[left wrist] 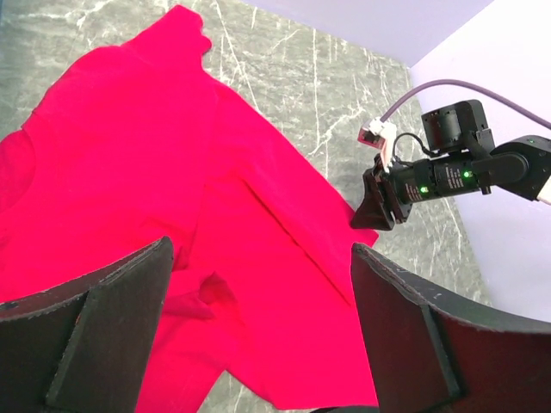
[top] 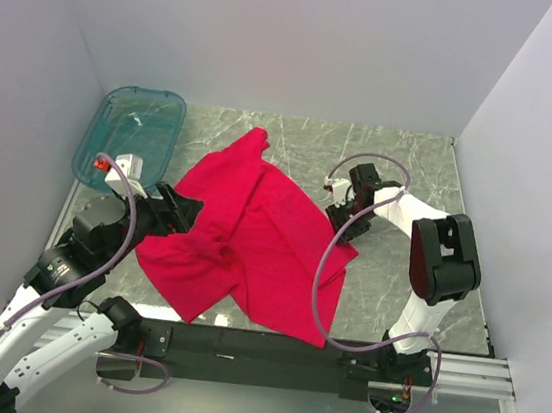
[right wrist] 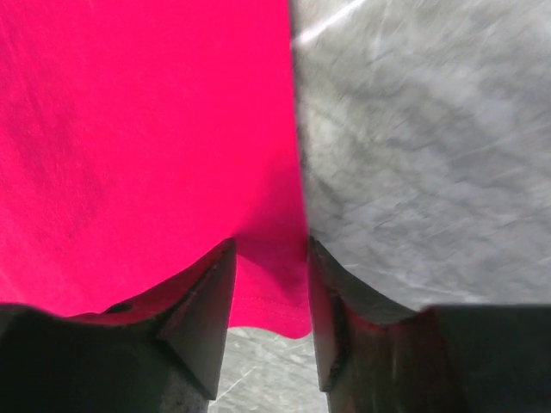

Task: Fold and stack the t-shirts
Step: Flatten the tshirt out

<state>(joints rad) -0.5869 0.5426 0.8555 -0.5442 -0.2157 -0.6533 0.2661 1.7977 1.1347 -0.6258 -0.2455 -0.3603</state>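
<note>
My left arm (top: 78,258) rises from its base at the near left edge and reaches forward and to the right, with the wrist held high over the surface (top: 411,173). My left fingers (top: 187,212) point toward the middle of the surface and stand wide apart, released, grasping nothing. They hang above the left part of the shirt (top: 262,235), and in the left wrist view red cloth shows below the gap between them. My right arm (top: 441,255) stands up from its base at the near right edge, bends at a raised elbow, and runs its forearm to the left, with the wrist tipped down. My right fingers (top: 343,220) are lowered onto the right edge of the shirt. In the right wrist view they stand part-way apart, one on each side of a strip of cloth at that edge, with bare surface just to the right. They do not yet pinch the cloth but merely straddle it. The shirt lies in the middle of the surface, spread out but rumpled, with creases across it and one corner reaching toward the far wall. A tub (top: 134,129) sits at the far left corner, apart from the shirt and near my left wrist.
</note>
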